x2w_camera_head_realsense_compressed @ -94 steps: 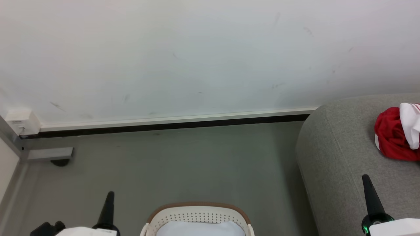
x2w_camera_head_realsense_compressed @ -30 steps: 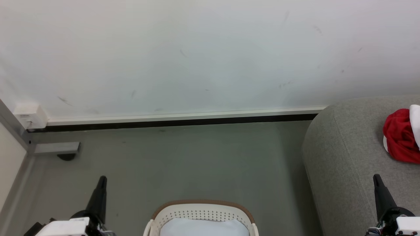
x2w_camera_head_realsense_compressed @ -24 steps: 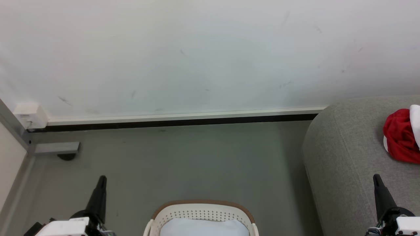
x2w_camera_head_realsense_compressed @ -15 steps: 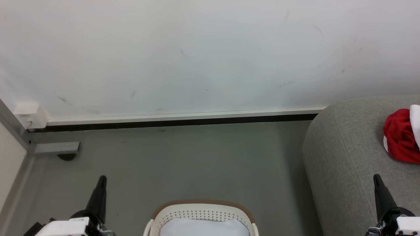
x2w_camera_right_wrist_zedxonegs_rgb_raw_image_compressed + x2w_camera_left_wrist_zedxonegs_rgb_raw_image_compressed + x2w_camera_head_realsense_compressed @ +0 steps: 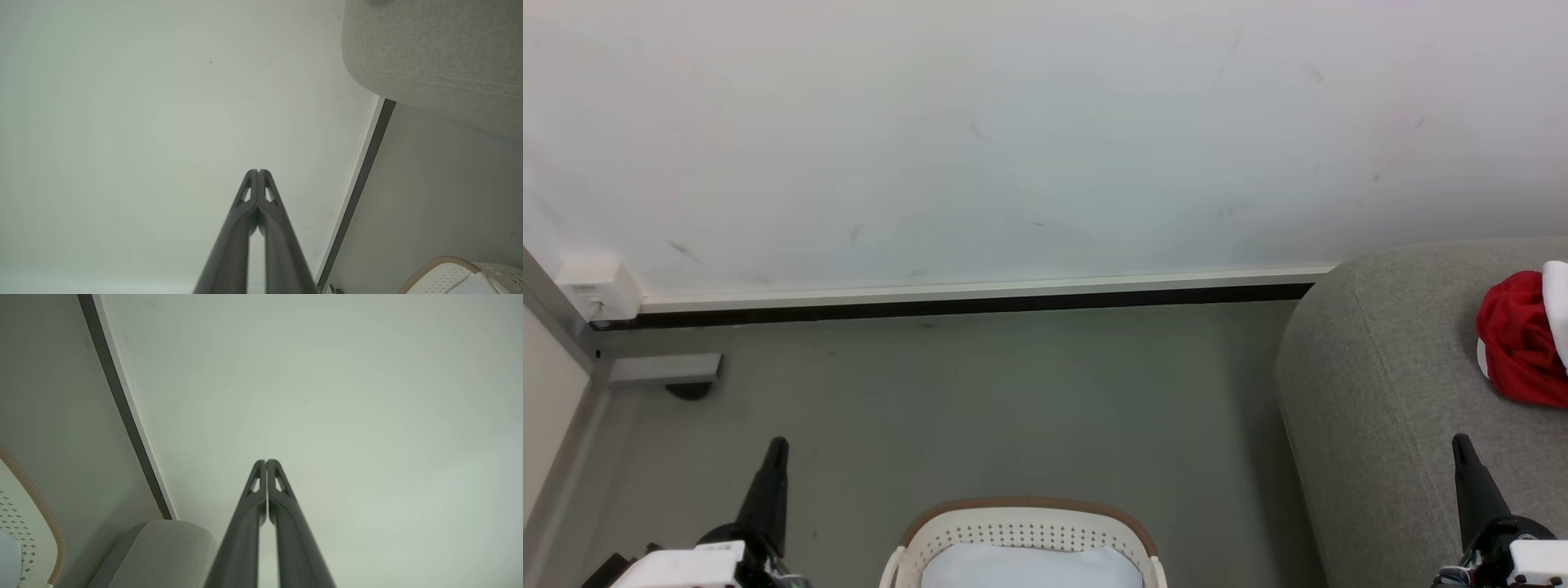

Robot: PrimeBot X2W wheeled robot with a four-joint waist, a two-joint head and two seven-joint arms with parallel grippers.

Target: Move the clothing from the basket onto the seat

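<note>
Left gripper [image 5: 266, 462]: fingers pressed together, nothing held; seen low over the floor [image 5: 1013, 392].
Basket [image 5: 1029, 511]: set on the floor, bottom centre.
Seat [image 5: 1372, 384]: placed right of the basket.
Right gripper [image 5: 258, 171]: fingers closed together, nothing held; seen against the seat.
Clothing [image 5: 1512, 351]: red bundle laid on the seat.
</note>
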